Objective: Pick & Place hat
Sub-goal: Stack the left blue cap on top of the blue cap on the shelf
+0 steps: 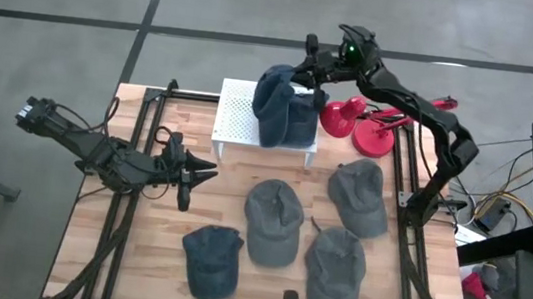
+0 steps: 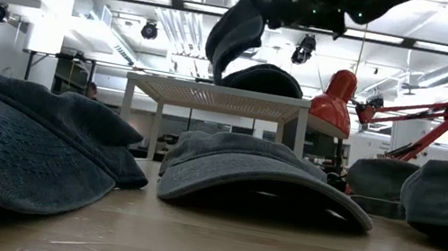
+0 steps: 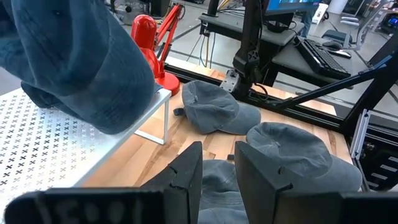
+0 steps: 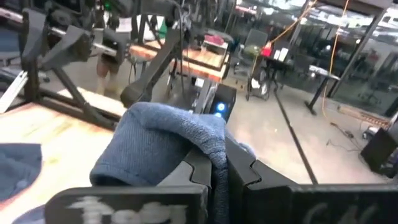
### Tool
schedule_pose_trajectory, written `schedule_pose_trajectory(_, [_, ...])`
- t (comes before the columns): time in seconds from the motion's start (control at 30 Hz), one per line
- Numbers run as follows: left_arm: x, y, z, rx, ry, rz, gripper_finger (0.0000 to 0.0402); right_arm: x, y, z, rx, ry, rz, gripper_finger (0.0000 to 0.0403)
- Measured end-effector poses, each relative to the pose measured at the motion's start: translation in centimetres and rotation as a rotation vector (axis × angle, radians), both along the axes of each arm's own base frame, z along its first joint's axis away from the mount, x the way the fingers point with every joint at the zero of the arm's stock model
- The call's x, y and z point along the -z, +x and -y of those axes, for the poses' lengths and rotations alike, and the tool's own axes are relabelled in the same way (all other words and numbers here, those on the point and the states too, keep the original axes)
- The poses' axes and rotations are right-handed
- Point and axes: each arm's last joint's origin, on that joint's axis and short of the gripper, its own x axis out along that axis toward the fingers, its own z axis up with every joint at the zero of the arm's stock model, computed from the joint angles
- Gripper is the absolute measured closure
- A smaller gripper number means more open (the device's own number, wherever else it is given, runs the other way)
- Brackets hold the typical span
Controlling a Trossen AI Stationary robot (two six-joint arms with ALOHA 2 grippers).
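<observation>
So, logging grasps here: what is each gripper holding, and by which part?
Right gripper pinches the blue hat by its edge over the white stand. Left gripper holds nothing.

From the high view you look down at a slant on the table (image 1: 134, 255). The low view sits at tabletop level, facing across into the room. Both share the white perforated stand (image 1: 240, 116) (the left wrist view sees it too, close up).
</observation>
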Motion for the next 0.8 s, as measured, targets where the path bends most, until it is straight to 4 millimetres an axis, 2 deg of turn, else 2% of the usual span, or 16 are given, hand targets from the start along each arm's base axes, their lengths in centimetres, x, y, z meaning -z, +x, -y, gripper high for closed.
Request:
schedule_pose_trajectory(0.33, [0.0, 0.0, 0.0, 0.001, -0.001, -0.001, 0.0305, -1.5, -1.9, -0.3, 0.021, -0.037, -0.001, 0.0394])
schedule_pose_trajectory(0.8, [0.0, 0.0, 0.0, 0.001, -0.004, -0.001, 0.0305, -0.9, -4.3, 0.9, -0.004, 0.038, -0.077, 0.0394])
